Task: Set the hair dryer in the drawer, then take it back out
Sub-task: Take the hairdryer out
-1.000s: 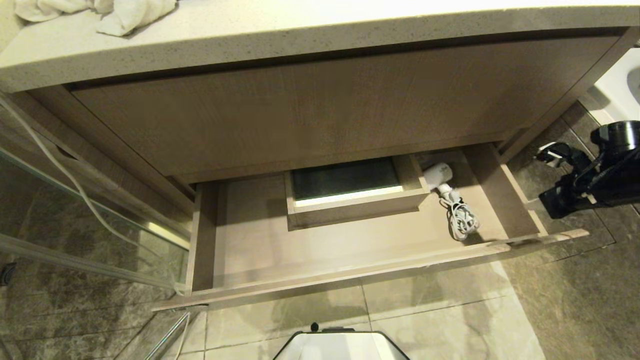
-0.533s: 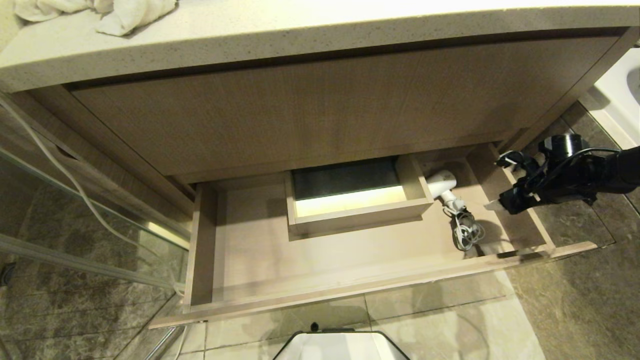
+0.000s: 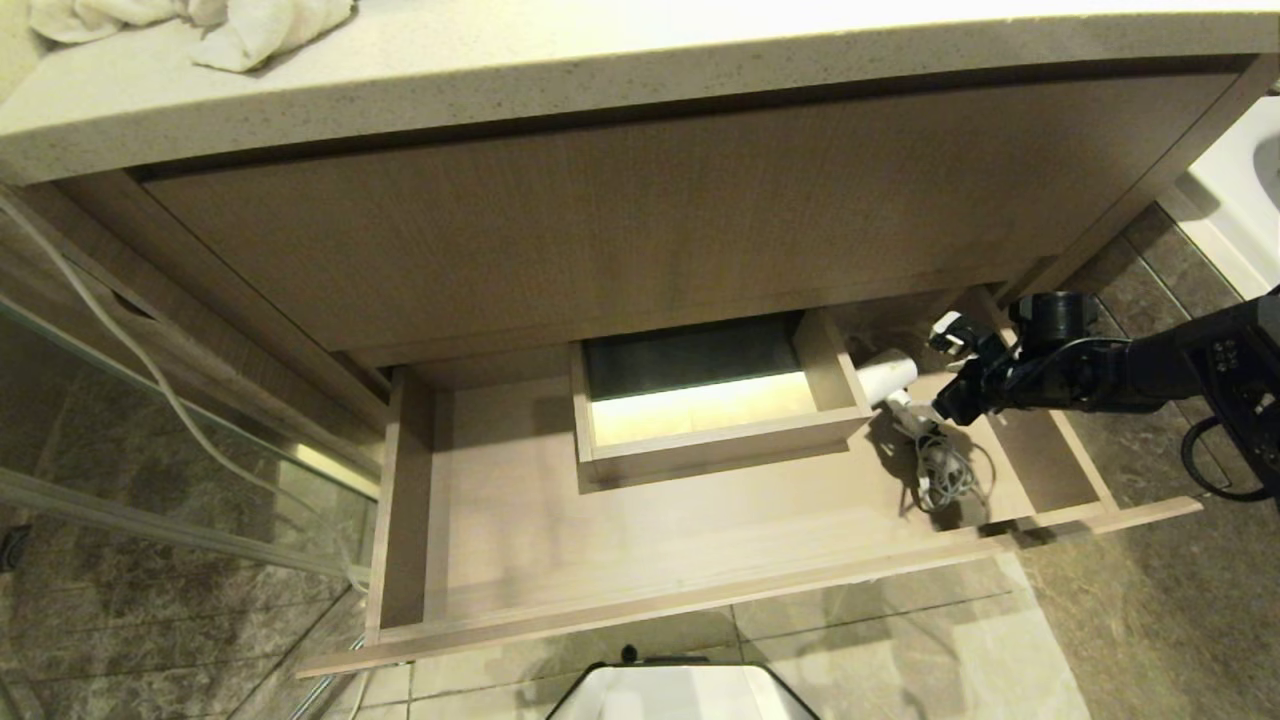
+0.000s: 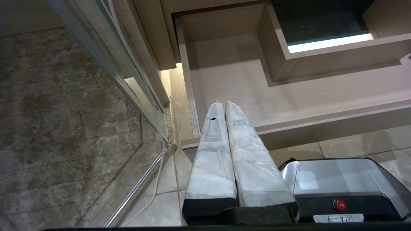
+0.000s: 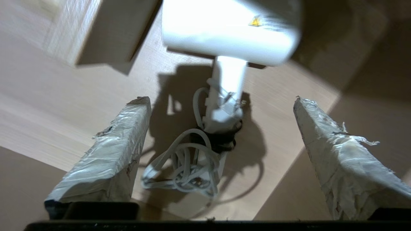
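Head view: drawer [image 3: 520,530] pulled out, fills the lower middle of the frame, under a taller wood panel [image 3: 600,220] and a speckled table [image 3: 600,60] across the top. White towel [image 3: 190,25] on the table, upper left corner. Boxed cut-out [image 3: 715,440] sits mid-drawer at its back.

Dryer [image 3: 885,375] lies on the drawer floor, right of centre, just beside the cut-out's right wall, barrel toward the back. Its cord [image 3: 945,475] is bundled below the barrel in the frame, toward the drawer front.

Right end effector [image 3: 945,375] comes in from the right edge over the drawer's right side wall, just right of the dryer, above the cord end. In the right wrist view its taped fingers [image 5: 106,160] are spread wide, nothing between them but air; dryer [image 5: 231,32] and cord [image 5: 189,160] lie past the tips, on the drawer floor [image 5: 48,106]. Contact with the dryer cannot be told.

Left end effector [image 4: 223,103] shows only in the left wrist view: fingers pressed together, empty, hanging over the drawer's front corner [image 4: 192,141] by the glass panel [image 4: 106,64]. Robot base [image 4: 337,186] at the lower right there; tile floor [image 3: 150,640] around.
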`<state>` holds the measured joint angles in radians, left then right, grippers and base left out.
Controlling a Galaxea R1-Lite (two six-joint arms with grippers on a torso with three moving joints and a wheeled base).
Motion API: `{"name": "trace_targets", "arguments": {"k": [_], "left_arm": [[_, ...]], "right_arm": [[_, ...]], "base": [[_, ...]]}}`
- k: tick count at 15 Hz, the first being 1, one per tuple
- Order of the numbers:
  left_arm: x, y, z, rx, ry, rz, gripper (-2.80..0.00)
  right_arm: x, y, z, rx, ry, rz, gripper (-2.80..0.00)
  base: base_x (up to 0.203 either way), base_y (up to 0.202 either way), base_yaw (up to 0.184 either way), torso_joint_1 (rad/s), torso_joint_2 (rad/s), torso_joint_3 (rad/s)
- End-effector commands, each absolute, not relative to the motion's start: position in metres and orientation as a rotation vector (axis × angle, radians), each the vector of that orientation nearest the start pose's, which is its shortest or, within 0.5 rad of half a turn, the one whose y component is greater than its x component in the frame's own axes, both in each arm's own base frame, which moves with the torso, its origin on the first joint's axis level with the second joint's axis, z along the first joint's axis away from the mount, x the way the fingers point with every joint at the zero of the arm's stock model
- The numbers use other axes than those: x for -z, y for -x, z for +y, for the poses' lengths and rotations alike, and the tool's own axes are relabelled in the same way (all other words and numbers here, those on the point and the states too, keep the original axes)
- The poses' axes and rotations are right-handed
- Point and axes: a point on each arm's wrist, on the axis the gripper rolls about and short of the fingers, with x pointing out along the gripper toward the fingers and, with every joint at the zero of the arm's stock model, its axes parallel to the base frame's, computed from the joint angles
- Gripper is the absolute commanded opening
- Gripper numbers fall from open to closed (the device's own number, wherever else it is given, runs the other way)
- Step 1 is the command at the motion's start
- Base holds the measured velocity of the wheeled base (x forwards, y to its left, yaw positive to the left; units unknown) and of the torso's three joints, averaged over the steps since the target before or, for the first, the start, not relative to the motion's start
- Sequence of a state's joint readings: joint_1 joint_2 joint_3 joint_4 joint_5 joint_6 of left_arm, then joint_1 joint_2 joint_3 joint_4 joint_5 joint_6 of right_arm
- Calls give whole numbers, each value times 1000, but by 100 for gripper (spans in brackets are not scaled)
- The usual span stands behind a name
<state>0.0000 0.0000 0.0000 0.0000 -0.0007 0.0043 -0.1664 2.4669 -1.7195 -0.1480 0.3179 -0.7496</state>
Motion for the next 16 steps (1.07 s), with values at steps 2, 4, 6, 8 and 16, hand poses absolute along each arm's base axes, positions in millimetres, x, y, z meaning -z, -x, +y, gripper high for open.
{"name": "trace_targets", "arguments": {"k": [2,4,6,8,16], "left_arm": [[-75,23,0,2,-5,-2,-280],[-75,23,0,2,-5,0,-280],[-75,23,0,1,-5,0,-280],[-75,23,0,2,-5,0,-280],[-75,23,0,1,-5,0,-280]], "right_arm": [[-31,-502,-81,-385,603,531,0],[-24,-503,-89,-371,599,545,0],[-11,-502,-100,-357,582,578,0],[-5,-506,-104,-347,579,577,0],[32,-520,-106,-341,545,588,0]], "base": [[0,0,0,0,0,0],[0,0,0,0,0,0],[0,0,0,0,0,0],[0,0,0,0,0,0],[0,0,0,0,0,0]]}}
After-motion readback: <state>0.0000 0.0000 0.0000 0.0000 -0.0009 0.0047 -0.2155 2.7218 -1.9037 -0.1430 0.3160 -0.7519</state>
